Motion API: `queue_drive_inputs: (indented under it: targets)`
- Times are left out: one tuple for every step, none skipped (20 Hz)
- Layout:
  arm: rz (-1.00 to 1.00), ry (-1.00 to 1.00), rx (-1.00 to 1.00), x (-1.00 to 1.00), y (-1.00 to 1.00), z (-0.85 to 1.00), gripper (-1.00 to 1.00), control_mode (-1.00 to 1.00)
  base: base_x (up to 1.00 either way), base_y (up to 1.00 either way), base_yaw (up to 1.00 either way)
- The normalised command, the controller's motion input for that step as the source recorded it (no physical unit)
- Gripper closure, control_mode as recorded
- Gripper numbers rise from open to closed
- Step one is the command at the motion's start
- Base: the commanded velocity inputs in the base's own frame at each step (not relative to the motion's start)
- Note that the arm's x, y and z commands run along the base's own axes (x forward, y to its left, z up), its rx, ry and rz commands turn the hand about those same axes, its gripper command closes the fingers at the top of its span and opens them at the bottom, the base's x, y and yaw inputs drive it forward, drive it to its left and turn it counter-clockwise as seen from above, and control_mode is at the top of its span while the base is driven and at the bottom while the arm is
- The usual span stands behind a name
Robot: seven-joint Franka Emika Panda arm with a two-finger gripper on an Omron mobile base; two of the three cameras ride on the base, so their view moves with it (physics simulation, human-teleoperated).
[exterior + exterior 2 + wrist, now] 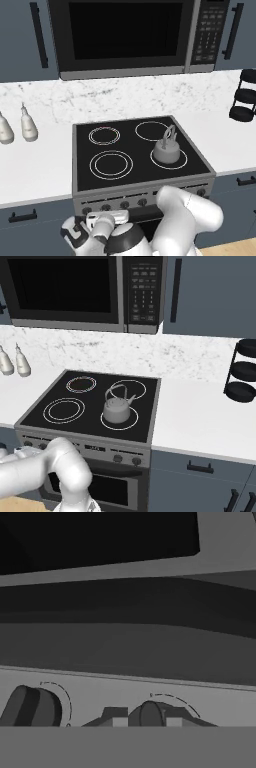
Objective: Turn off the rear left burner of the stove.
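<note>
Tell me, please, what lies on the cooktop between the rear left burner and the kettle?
Bare black glass: in the left base view, nothing stands between the rear left burner and the kettle; the right base view agrees.

Home kitchen, rendered. Black glass stove [82,150] set into a white counter [30,165], four ring-marked zones, knob row [115,204] on its grey front, dark oven door [107,488] below. Grey kettle [167,150] on one zone. Black microwave [125,35] mounted above, keypad at its right. Marble-look backsplash [100,100]. Blue-grey cabinets [210,296] with dark bar handles above and below the counter. Two pale bottles [29,127] left of the stove; black tiered rack [241,371] on the right.
</note>
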Motion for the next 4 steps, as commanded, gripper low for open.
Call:
queue_drive_inputs:
  targets:
    - [-0.40, -0.15, 0.12, 0.00, 0.00, 0.00, 1.00, -1.00, 0.00, 0.00, 0.00]
    - [0.00, 0.00, 0.00, 0.03, 0.00, 0.00, 1.00, -1.00, 0.00, 0.00, 0.00]
    - [0.00, 0.00, 0.00, 0.00, 0.00, 0.00, 1.00, -1.00, 0.00, 0.00, 0.00]
    - [0.00, 0.00, 0.00, 0.00, 0.00, 0.00, 1.00, -1.00, 0.00, 0.00, 0.00]
